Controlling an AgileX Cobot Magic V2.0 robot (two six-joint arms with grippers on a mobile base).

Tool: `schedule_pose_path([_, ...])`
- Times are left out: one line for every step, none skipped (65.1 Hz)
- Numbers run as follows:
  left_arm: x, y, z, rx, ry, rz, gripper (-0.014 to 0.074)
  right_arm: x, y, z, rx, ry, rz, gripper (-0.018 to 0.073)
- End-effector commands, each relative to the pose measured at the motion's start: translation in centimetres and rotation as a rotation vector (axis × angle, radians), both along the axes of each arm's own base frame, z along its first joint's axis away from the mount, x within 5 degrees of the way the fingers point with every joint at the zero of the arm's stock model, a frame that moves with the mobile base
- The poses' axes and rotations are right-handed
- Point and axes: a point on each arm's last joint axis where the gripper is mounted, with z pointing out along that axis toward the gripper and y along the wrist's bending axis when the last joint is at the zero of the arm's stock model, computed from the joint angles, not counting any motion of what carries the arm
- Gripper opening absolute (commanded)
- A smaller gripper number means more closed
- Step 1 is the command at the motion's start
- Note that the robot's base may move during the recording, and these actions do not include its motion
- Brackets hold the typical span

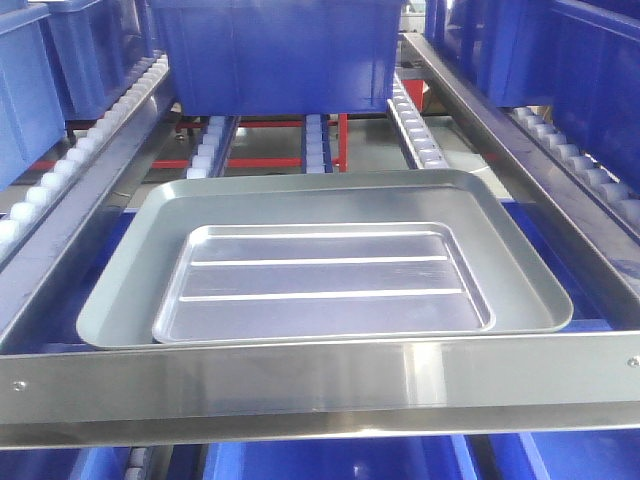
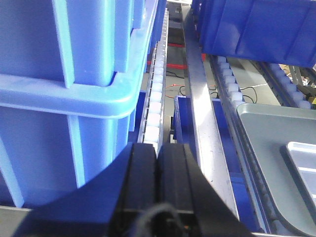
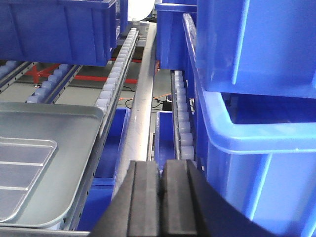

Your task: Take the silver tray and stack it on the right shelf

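The silver tray point(image 1: 320, 280), shiny with two long ridges, lies flat inside a larger dull grey tray point(image 1: 130, 280) on the roller-rack shelf, just behind its wide steel front bar point(image 1: 320, 385). Neither gripper shows in the front view. My left gripper point(image 2: 157, 147) is shut and empty, left of the trays over a roller rail; a corner of the silver tray point(image 2: 303, 158) shows at the far right of its view. My right gripper point(image 3: 161, 165) is shut and empty, right of the trays; the silver tray point(image 3: 19, 168) shows at the left of its view.
A blue bin point(image 1: 270, 50) stands on the rollers behind the trays. Stacked blue bins point(image 2: 59, 98) crowd the left lane and more blue bins point(image 3: 256, 98) the right lane. Steel rails point(image 1: 500, 130) with white rollers point(image 1: 100, 135) flank the trays.
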Motion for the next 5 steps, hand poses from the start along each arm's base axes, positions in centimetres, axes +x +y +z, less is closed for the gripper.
schedule_pose_path([-0.03,0.11,0.36,-0.007,-0.090,0.012,-0.0090,-0.36,0.01,1.65,-0.011,-0.138,-0.002,0.0057])
schedule_pose_path([-0.03,0.11,0.36,-0.007,-0.090,0.012,-0.0090,-0.36,0.01,1.65,-0.011,-0.138,-0.002,0.0057])
schedule_pose_path([-0.03,0.11,0.36,-0.007,-0.090,0.012,-0.0090,-0.36,0.01,1.65,-0.011,-0.138,-0.002,0.0057])
schedule_pose_path([-0.03,0.11,0.36,-0.007,-0.090,0.012,-0.0090,-0.36,0.01,1.65,-0.011,-0.138,-0.002,0.0057])
schedule_pose_path([-0.03,0.11,0.36,-0.007,-0.090,0.012,-0.0090,-0.36,0.01,1.65,-0.011,-0.138,-0.002,0.0057])
